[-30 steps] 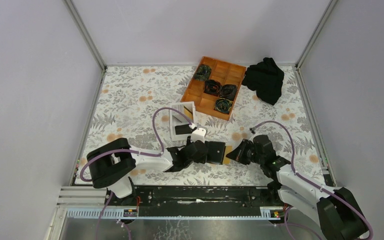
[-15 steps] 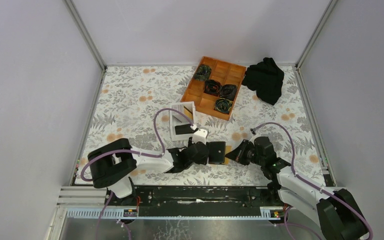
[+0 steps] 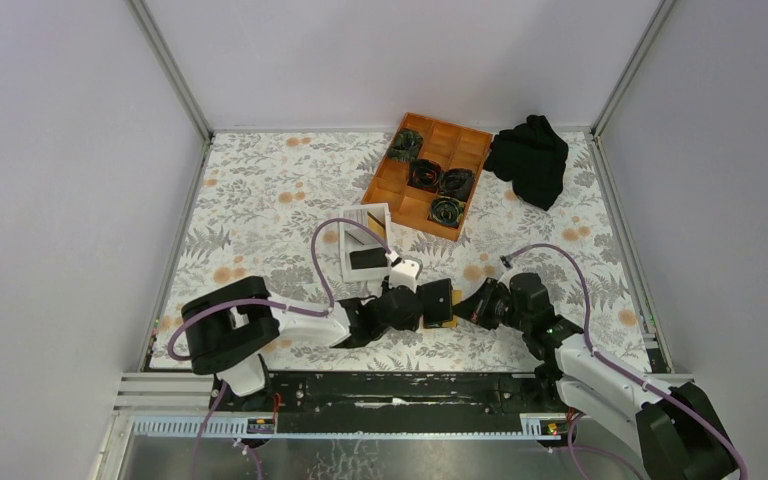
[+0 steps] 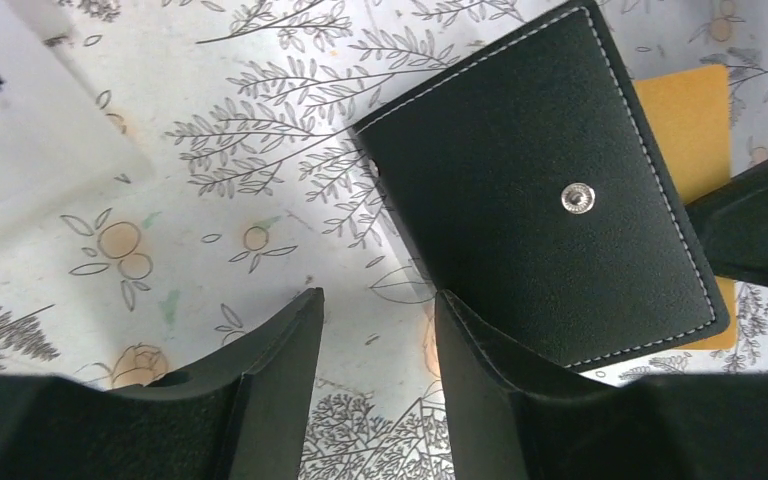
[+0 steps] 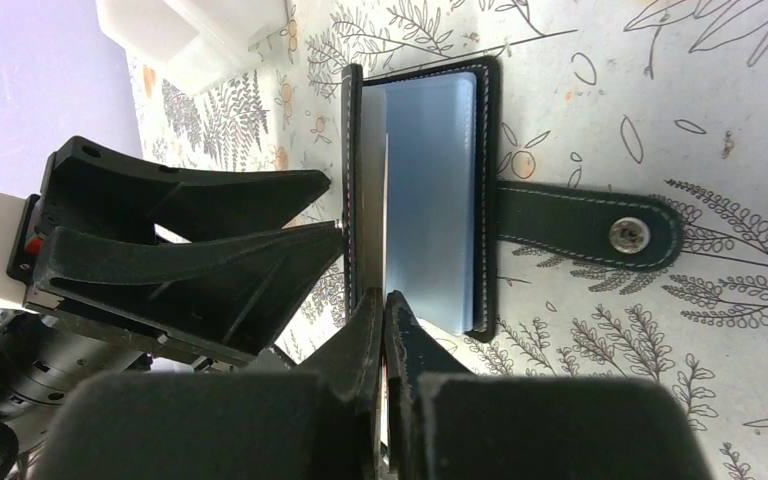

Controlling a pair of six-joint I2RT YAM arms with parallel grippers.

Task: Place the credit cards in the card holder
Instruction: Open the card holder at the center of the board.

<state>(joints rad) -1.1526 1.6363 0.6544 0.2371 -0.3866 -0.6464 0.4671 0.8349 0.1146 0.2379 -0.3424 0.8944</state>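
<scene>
Near edge: 2 arms reach inward to 1 spot at near-centre of the floral table point(image 3: 260, 200). Left gripper point(image 4: 375, 305) is spread open with nothing between its fingers; 1 finger sits right against the near edge of the card holder point(image 4: 540, 200), apparently bracing that leaf. Right gripper point(image 5: 383, 300) has its jaws pressed almost together and looks clenched on a thin edge-on card, most likely the orange card point(image 4: 685, 125), which shows just past the holder's far-right side, running toward the right gripper. The card holder sits between the 2 grippers. The right wrist view shows it opened, with a light blue card point(image 5: 430, 200) already seated inside and the strap tab point(image 5: 580, 225) lying flat out to the side, unsnapped. Step in hand, by judgement: sliding the 2nd card into the opened holder, with 1 card already in. The next move calls for the right arm to push the card straight along the pocket slot while the left holds the leaf steady; if the holder skids or folds shut, the card misses. Farther out: a white box point(image 3: 356, 240) just beyond the left gripper, then an orange tray point(image 3: 463, 148) with dark coiled items in some compartments, and a black cloth point(image 3: 530, 158) at the far right.
</scene>
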